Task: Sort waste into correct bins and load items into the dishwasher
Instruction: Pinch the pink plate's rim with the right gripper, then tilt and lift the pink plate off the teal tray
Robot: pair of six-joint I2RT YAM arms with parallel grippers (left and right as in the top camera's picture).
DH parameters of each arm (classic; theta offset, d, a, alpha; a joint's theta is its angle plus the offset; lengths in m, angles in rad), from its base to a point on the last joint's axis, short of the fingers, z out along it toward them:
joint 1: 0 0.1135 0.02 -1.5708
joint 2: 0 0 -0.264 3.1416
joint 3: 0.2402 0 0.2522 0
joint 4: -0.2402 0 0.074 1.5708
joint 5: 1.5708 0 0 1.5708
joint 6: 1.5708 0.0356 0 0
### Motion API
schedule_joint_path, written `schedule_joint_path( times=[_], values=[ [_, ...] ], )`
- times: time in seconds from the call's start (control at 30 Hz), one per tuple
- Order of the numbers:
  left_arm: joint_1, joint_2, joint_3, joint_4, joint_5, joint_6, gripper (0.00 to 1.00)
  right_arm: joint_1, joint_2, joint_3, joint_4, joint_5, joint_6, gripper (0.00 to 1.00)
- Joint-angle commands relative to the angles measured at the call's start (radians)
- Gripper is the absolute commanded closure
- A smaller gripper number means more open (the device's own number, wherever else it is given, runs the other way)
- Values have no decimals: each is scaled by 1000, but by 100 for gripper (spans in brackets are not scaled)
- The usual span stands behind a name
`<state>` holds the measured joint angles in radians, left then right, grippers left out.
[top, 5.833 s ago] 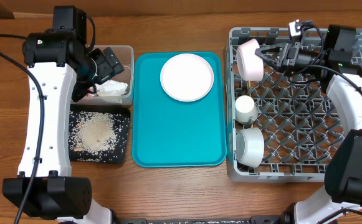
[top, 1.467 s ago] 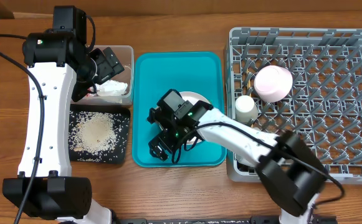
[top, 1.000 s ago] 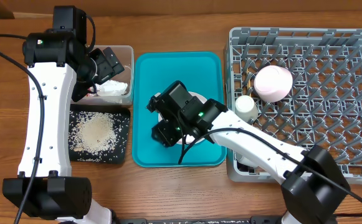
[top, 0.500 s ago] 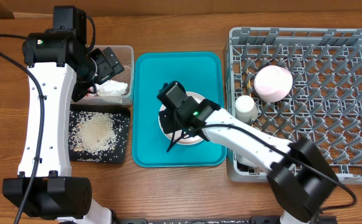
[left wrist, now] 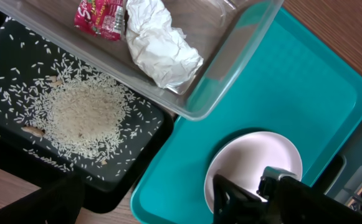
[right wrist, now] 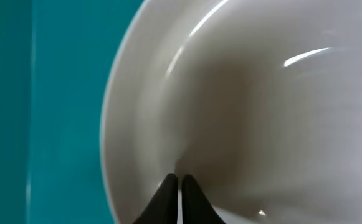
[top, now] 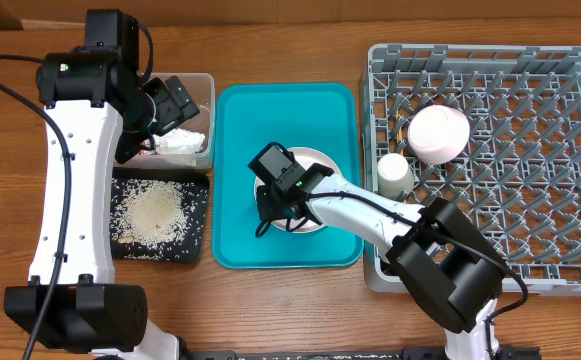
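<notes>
Teal plastic serving tray (top: 232, 120) lies at the centre of the overhead frame on the brown wooden table (top: 290, 45). A pale pink-white round plate (left wrist: 255, 155) sits flat on the lower half of that tray. The right gripper (right wrist: 179, 185) reaches over it from the lower right. In the right wrist view its dark fingertips are pressed together, their point resting on the plate's inner surface just inside the left rim. Nothing can be seen between them.

The left gripper (top: 178, 103) hangs in the upper left of the overhead frame above a clear plastic rectangular tub (left wrist: 230, 74). Its jaws stand wide apart and hold nothing. Inside the tub lie a crumpled white tissue (left wrist: 159, 46) and, just beside it, a small red printed snack wrapper (left wrist: 100, 15).

Directly below the tub is a shallow black rectangular tray (top: 198, 190). It holds loose white rice grains (left wrist: 84, 118), heaped in the middle and scattered towards the edges.

A large square grey plastic dish rack (top: 530, 200) fills the right side of the overhead frame. Near its left wall, a pale pink round bowl (top: 438, 133) rests among the pegs, with a small white cup (top: 394, 175) just below and left of it.
</notes>
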<state>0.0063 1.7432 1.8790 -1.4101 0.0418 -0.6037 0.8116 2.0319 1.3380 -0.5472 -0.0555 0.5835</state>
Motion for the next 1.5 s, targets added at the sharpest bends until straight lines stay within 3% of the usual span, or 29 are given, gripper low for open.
schedule_joint_path(
  times=[0.0,0.5,0.6,0.77,1.07,1.47],
  values=[
    [-7,-7,14,0,0,-2,0,-2,7,3,16,-108,12,92],
    [-7,-7,14,1,0,-2,0,20,7,3,58,-250,12,90],
    [-7,-7,14,0,0,-2,0,19,7,3,74,-304,10,85],
    [-7,-7,14,0,0,-2,0,10,-4,6,73,-362,-120,64],
    [-7,-7,14,0,0,-2,0,-111,-116,6,33,-361,-159,60],
    [-7,-7,14,0,0,-2,0,-207,-135,4,-89,105,-193,55]
  ],
)
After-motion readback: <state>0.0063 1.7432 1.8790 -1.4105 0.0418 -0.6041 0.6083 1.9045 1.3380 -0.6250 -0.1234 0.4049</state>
